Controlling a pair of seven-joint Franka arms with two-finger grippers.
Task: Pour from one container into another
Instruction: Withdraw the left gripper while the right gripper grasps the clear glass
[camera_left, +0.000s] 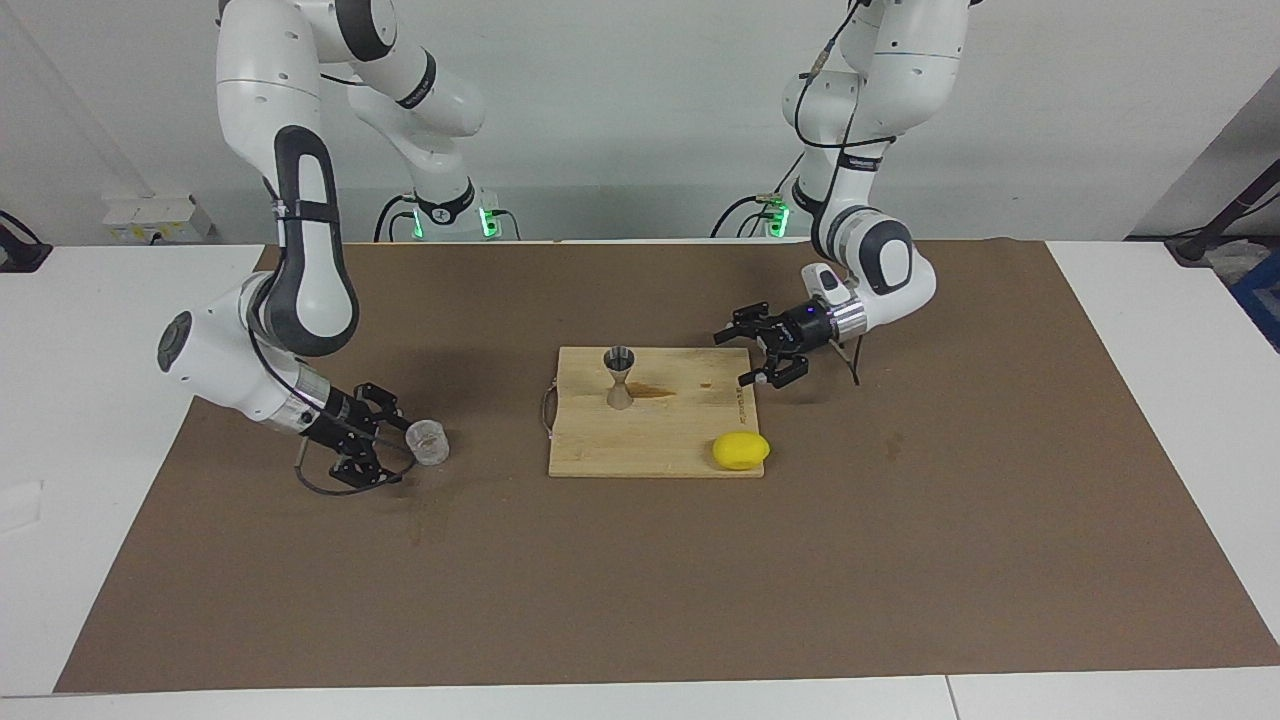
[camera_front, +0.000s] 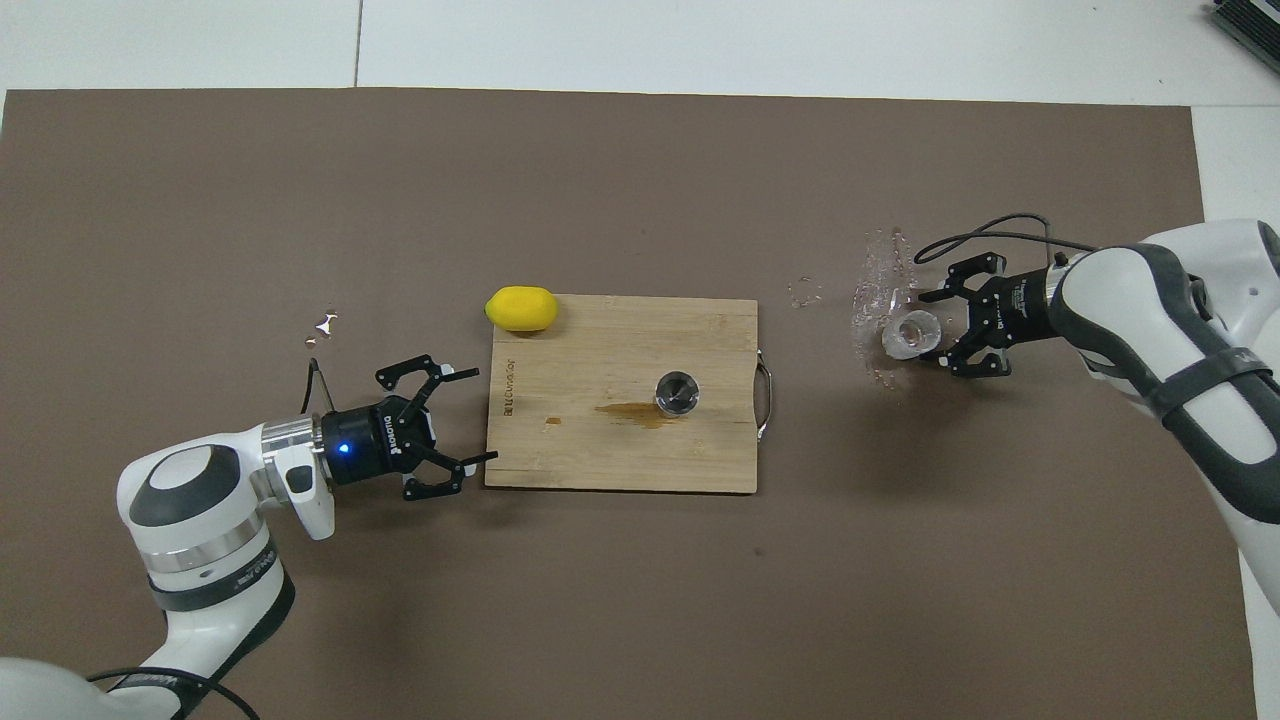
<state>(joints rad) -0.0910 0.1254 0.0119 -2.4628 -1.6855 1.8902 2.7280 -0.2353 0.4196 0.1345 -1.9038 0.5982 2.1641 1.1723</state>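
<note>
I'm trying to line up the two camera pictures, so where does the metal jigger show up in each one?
Facing view: the jigger stands upright just left of center, on the cutting board, in the board's half nearer the robots.
Overhead view: the jigger sits just right of center, seen from above as a round rim.
Shared landmark: the lemon at the board's corner, farther from the robots, toward the left arm's end.

A plain pale grey wall (camera_left: 620, 120) is standing along the robots' end of the flat white table (camera_left: 90, 330), which is lying under even light and carrying a large brown paper mat (camera_left: 650, 580) over most of its top.
</note>
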